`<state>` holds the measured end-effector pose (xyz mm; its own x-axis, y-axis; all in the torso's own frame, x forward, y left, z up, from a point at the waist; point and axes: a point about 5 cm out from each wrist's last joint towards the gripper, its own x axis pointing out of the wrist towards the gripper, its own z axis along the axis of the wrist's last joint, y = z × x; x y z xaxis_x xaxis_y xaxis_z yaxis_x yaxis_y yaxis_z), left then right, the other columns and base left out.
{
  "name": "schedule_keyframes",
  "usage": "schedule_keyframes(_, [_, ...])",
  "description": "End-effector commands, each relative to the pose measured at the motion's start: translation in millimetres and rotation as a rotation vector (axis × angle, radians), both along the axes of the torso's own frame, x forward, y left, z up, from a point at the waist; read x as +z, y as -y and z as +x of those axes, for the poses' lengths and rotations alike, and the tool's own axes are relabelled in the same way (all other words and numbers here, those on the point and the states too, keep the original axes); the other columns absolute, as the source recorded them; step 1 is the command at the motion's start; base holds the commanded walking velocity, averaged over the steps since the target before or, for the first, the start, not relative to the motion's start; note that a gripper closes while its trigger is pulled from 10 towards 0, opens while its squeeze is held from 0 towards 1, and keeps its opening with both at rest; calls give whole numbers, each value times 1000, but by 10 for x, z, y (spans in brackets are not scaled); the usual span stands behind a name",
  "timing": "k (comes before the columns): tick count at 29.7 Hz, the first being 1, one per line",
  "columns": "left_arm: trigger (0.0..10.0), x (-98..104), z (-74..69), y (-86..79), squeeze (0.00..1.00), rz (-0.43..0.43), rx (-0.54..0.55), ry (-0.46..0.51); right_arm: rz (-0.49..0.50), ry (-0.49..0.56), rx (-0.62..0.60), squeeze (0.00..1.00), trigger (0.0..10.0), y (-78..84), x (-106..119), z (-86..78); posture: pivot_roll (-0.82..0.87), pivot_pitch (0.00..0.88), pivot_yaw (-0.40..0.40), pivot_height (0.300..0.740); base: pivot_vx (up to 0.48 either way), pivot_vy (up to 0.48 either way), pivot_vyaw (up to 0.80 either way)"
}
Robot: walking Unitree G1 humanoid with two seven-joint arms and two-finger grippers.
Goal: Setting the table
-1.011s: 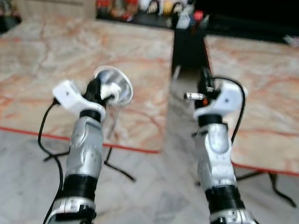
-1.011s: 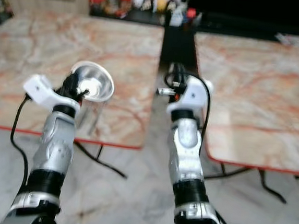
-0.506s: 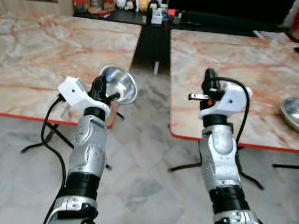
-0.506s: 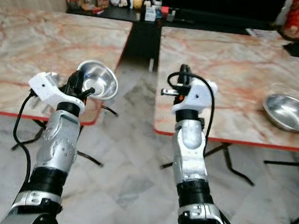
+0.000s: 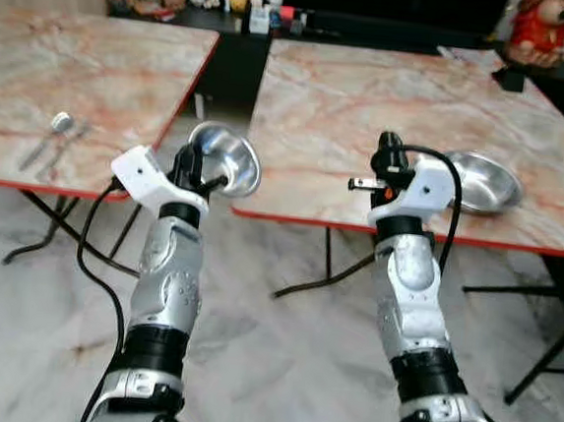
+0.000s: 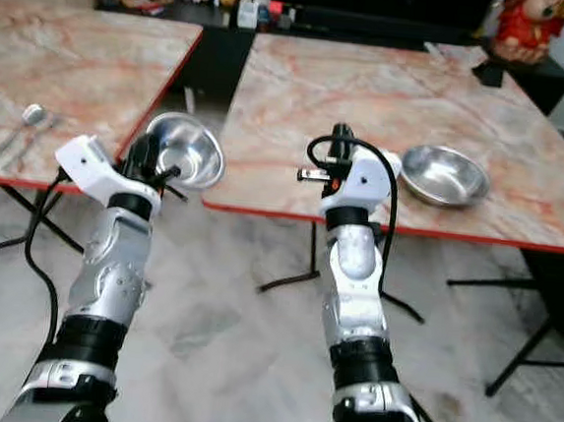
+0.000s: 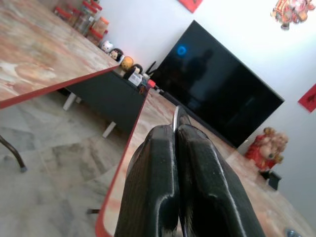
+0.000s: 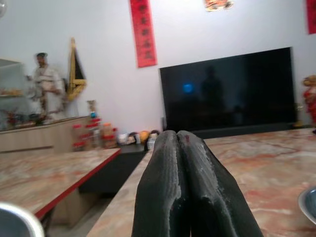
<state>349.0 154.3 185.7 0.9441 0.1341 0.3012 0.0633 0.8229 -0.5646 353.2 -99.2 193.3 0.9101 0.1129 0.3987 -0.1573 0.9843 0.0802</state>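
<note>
Steel bowl [image 5: 225,159] held up by its rim in the left gripper [image 5: 195,169], fingers [image 7: 170,192] clenched on the thin metal edge, hanging over the gap between the two marble tables, not yet set down. Second bowl [image 5: 479,182] already resting on the right table [image 5: 372,90], near its front edge. Spoon and fork [image 5: 53,142] laid on the left table [image 5: 98,57]. Right gripper [image 5: 386,167] raised over the right table's near edge, fingers [image 8: 185,182] pressed together, grasping nothing. Judged partly done: carried bowl still to place, probably on the right table.
</note>
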Motion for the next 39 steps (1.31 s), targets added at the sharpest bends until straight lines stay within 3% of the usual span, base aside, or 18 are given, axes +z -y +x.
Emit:
schedule_keyframes(1, [10000, 92, -5, 118, 0, 63, -35, 37, 1, -3, -20, 0, 10000, 64, 21, 14, 20, 109, -18, 740, 0, -251, 0])
schedule_keyframes(3, [10000, 93, -7, 200, 0, 135, -61, 33, 2, -7, -19, 0, 10000, 59, 8, 8, 21, 111, -17, 740, 0, -126, 0])
schedule_keyframes(9, [10000, 114, -48, 273, 0, 152, -89, 69, 1, -22, -19, 0, 10000, 49, -33, -7, 23, 120, -18, 740, 0, 0, 0])
schedule_keyframes(14, [10000, 139, -69, 388, 0, 245, -151, 97, -6, -23, -9, 0, 10000, 11, -38, -12, 34, 119, -15, 740, 132, 0, 0])
schedule_keyframes(32, [10000, 131, -44, 464, 0, 335, -205, 114, -3, -13, -25, 0, 10000, 39, -20, 3, 16, 98, -8, 740, 373, 0, 0])
schedule_keyframes(39, [10000, 150, -46, 472, 0, 319, -205, 121, -6, -14, -22, 0, 10000, 39, -26, 2, 17, 103, -9, 740, 379, 0, 0])
